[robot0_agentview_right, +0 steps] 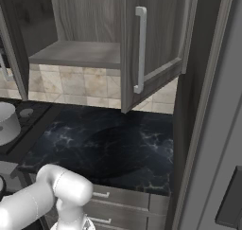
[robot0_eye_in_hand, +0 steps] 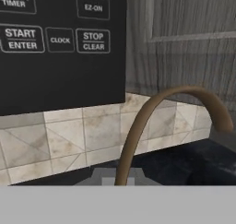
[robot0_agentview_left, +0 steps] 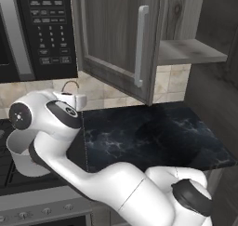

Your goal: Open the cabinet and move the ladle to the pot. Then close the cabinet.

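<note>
A black microwave hangs above a tiled backsplash and dark marble countertop.

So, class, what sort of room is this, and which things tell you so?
A kitchen, a rendered one: a microwave over a stove with a pot, a wall cabinet and a marble counter.

One cabinet – one pot – one ladle – one microwave.
</note>
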